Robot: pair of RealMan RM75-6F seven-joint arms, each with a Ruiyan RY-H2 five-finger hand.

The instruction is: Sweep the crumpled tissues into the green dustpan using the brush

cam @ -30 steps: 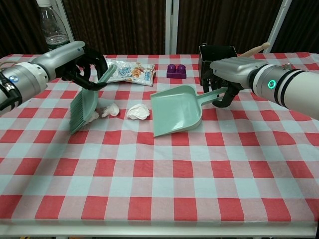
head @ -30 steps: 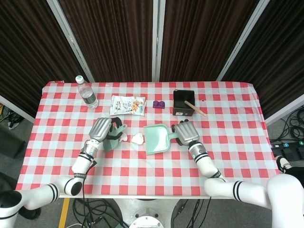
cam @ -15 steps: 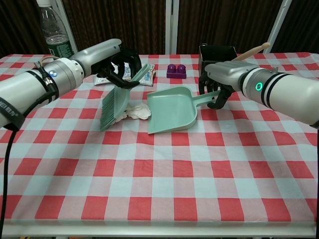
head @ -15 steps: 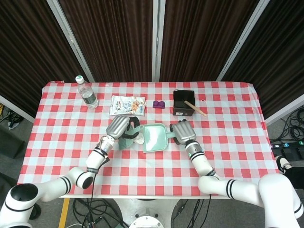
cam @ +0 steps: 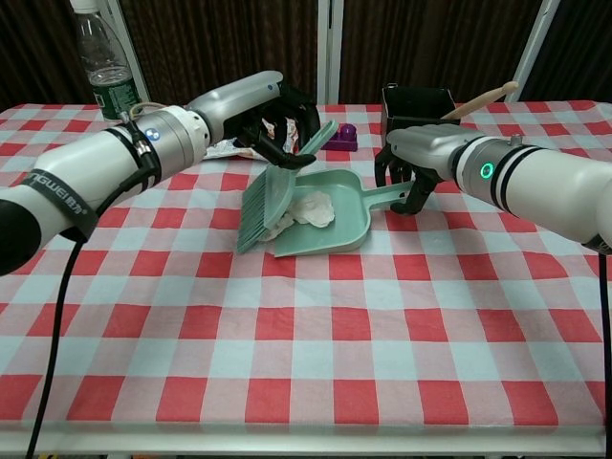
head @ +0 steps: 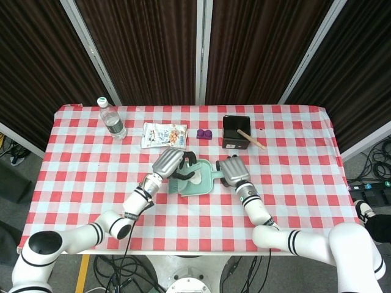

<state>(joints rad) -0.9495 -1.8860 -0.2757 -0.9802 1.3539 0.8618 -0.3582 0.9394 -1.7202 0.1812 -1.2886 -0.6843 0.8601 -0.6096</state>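
— Fingers (cam: 287, 129) of the left hand (cam: 279, 122): how placed?
— Curled round the handle of the brush (cam: 271, 191), gripping it; bristles down at the open mouth of the green dustpan (cam: 352, 212), touching or just above the cloth, hard to tell which.
— And the right hand (cam: 413, 163)?
— Wrapped on the dustpan's handle, fingers bent down over it, holding the pan flat on the table (cam: 306, 316).
— Location of the crumpled tissues (cam: 311, 207)?
— Lying inside the pan, white against the green, right beside the bristles. Count unclear; seen as one white clump in the chest view. Mostly hidden under the left hand (head: 168, 163) in the head view, with only a pale patch showing at the dustpan (head: 204, 181).
— Right hand from above?
— Sitting at the pan's right edge (head: 231, 170), over the handle.
— Anything else on the red-and-white check?
— Along the far side: water bottle (head: 112, 122) at left, upright; snack packet (head: 164, 135) lying flat near it; small purple block (head: 204, 133) next; then a black box (head: 236, 132) with a wooden stick (head: 251, 139) leaning out of it. All well apart from the pan.
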